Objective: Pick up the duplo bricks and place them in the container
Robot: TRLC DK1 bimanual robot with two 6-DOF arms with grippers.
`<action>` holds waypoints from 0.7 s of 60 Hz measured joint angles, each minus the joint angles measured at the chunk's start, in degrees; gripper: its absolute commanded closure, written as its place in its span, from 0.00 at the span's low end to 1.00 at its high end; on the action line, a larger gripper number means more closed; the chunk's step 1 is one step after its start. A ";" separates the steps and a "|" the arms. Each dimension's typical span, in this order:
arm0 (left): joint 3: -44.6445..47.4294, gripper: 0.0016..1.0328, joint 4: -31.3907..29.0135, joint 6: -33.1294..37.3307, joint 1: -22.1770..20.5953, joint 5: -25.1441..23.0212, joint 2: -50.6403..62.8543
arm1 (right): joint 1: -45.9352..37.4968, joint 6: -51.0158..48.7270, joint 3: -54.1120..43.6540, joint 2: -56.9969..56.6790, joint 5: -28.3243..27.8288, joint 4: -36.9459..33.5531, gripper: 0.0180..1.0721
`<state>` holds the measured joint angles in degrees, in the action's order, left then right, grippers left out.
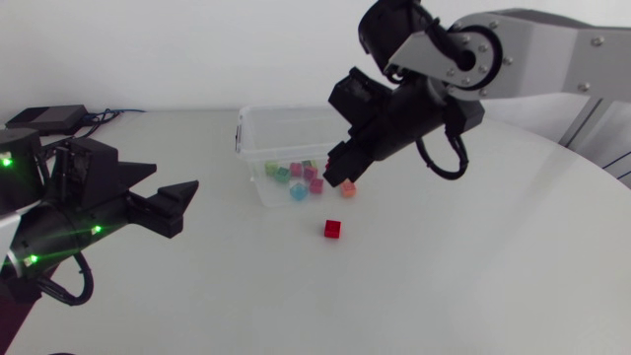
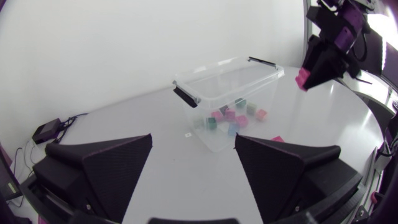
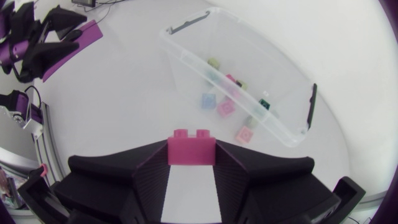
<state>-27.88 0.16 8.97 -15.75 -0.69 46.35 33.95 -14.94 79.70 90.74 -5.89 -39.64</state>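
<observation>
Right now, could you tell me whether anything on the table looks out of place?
One red brick lies on the table outside the clear container, apart from its wall, while the other loose bricks sit inside. The right gripper holds a pink brick. Nothing looks spilled or damaged.

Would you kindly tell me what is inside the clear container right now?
Several small bricks, pink, green and blue, lie loose on the floor of the container. In the head view, the right gripper hides its right end.
</observation>
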 measured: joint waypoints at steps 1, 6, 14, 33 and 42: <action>0.72 0.08 0.33 0.00 0.00 0.61 -0.48 | -0.26 0.20 0.74 0.00 0.00 0.09 0.73; 2.82 0.08 0.90 0.00 0.00 1.36 -2.60 | -0.94 1.38 2.36 0.02 0.20 2.16 0.72; 4.61 0.08 0.92 0.00 1.22 1.73 -6.45 | -1.44 2.12 4.94 2.27 1.49 7.67 0.72; 8.33 0.08 0.74 0.02 3.17 2.10 -12.96 | -4.31 4.90 15.10 18.08 6.54 17.00 0.05; 8.68 0.08 0.57 0.26 5.11 2.12 -15.43 | -4.31 5.53 14.80 18.40 8.83 20.85 0.05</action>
<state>-19.20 0.73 9.23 -10.63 1.43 30.92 29.65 -9.41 94.50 109.14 2.94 -18.79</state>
